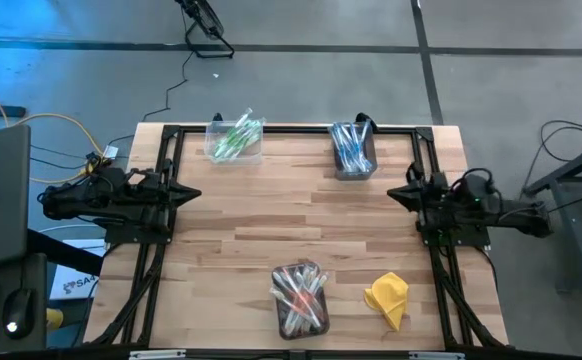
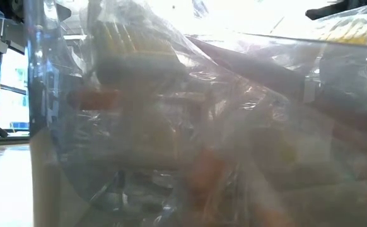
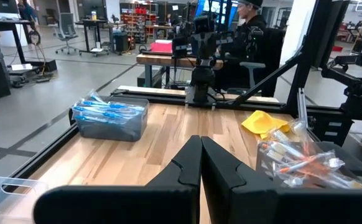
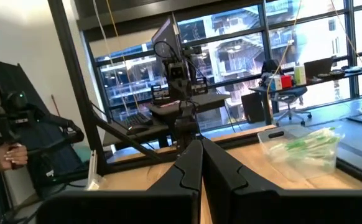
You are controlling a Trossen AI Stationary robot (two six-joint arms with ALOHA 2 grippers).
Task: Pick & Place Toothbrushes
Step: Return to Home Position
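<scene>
Dark fingers pressed together, the left gripper (image 1: pixel 191 192) and right gripper (image 1: pixel 395 194) flank the wooden table (image 1: pixel 271 215): homing, probably the closing step, needing only a steady park. Green toothbrushes (image 1: pixel 239 135) fill the far-left clear plastic bin (image 1: pixel 216 152), blue toothbrushes (image 1: pixel 351 148) the far dark bin (image 1: pixel 354 174), orange toothbrushes (image 1: pixel 303 295) the near bin (image 1: pixel 321 325) beside a crumpled yellow cloth (image 1: pixel 388 297). Bare middle boards leave room.

Left hand (image 1: pixel 195 192) and right hand (image 1: pixel 390 193) sit closed.

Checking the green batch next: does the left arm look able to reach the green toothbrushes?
Probably yes: only bare tabletop lies between the left gripper and the green toothbrushes in their clear bin.
</scene>
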